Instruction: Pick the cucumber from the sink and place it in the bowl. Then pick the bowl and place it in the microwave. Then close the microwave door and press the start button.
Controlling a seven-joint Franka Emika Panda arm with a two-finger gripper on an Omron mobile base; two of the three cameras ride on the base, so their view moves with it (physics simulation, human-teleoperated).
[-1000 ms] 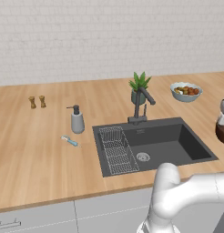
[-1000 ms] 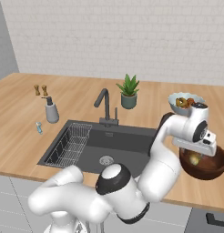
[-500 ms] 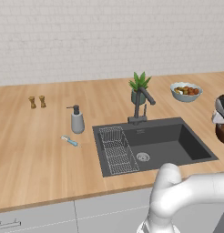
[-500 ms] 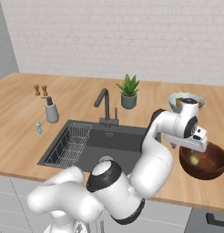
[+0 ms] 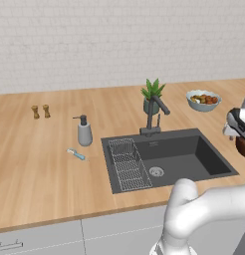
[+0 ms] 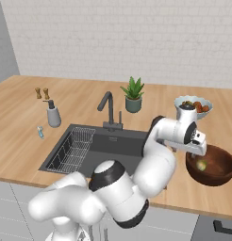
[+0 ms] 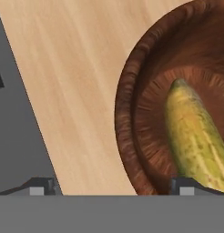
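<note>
The dark brown wooden bowl (image 6: 213,165) stands on the counter right of the sink (image 6: 119,145), and the yellow cucumber (image 6: 201,164) lies inside it. In the hand view the cucumber (image 7: 196,139) rests on the floor of the bowl (image 7: 132,132). My gripper (image 6: 192,151) hovers open and empty over the bowl's sink-side rim, one fingertip above the counter and the other above the bowl. At the right edge of the left base view the gripper (image 5: 237,130) sits above a sliver of the bowl (image 5: 244,147). The microwave and its door are out of view.
A pale fruit bowl (image 6: 193,104) stands behind the wooden bowl. A potted plant (image 5: 152,97) and the dark tap (image 5: 154,114) rise behind the sink (image 5: 194,159), with a wire rack (image 5: 127,164) in its left half. A soap dispenser (image 5: 84,132) and two shakers (image 5: 40,111) stand further left.
The hand has drifted slightly toward the sink side of the bowl. Its jaws stay open and the cucumber stays in the bowl.
</note>
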